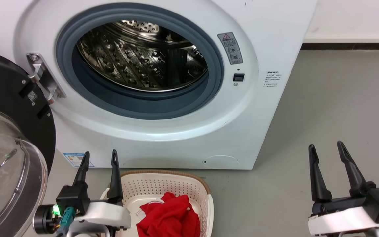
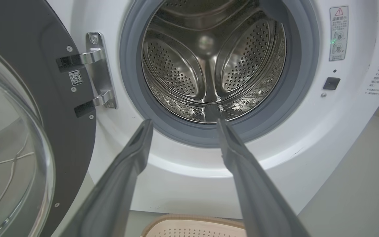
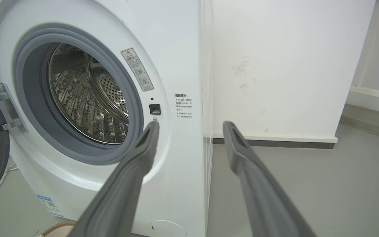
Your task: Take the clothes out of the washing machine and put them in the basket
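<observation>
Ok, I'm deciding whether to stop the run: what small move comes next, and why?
Probably no reach inside: the drum of the washing machine looks bare in all three views, the clothes lie in the basket, and the left tool and right tool stand open. I'd ease the left tool back.

Grey floor (image 1: 324, 108) — smooth, matte, running ahead of right gripper (image 1: 325, 144) and off to its right. White wall (image 3: 275, 65) straight beyond its tips, faint scuff marks (image 3: 245, 70) higher up. Dark skirting (image 3: 275, 144) along wall foot, white band atop. Pale ledge (image 3: 370, 92) far right. Light even, soft.
</observation>
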Available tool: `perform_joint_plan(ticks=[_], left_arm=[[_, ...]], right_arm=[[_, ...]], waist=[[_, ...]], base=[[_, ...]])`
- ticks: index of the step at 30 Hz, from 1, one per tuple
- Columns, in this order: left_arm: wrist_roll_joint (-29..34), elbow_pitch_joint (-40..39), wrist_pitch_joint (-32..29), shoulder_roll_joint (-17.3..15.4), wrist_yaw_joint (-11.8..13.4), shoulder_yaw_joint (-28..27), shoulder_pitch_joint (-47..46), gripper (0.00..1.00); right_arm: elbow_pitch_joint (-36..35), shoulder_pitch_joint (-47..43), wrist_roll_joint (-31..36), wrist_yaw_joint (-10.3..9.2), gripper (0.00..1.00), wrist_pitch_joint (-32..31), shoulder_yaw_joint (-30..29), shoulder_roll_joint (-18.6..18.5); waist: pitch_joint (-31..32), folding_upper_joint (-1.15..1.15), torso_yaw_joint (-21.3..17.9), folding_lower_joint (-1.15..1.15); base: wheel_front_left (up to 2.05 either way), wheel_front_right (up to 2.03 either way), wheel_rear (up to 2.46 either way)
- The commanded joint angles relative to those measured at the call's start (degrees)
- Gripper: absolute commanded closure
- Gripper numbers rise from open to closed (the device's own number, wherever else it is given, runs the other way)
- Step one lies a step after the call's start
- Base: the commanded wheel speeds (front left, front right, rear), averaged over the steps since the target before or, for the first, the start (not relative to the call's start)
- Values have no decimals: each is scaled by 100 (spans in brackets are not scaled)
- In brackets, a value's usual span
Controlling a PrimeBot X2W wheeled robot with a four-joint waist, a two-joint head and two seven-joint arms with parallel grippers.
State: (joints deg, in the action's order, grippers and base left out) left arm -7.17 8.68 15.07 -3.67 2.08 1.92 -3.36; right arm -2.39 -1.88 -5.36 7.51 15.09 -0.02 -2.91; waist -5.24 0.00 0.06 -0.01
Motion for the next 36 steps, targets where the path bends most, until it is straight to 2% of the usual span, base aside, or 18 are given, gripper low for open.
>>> perform_joint_plan(ticks=[1,17,34,35,36], left_arm=[[80,-94,14,17,-27,-51,168,0],[191,-256,14,83,-90,-125,587,0],[144,-210,14,85,-54,-100,575,0],[137,-210,0,71,-55,-87,550,100],[129,-170,-3,70,-59,-87,549,100]], right_arm=[[-9,-126,-46,-4,0,11,-3,6],[6,-437,-55,-4,0,11,11,6],[29,-465,-66,-4,0,11,32,6],[22,-416,-31,0,100,0,37,0],[54,-420,-36,0,100,0,41,0]], waist=[[114,0,-18,1],[462,0,-96,1],[457,0,-119,1],[456,0,-119,1],[454,0,-119,1]], base=[[0,0,0],[0,0,0],[0,0,0],[0,0,0],[0,0,0]])
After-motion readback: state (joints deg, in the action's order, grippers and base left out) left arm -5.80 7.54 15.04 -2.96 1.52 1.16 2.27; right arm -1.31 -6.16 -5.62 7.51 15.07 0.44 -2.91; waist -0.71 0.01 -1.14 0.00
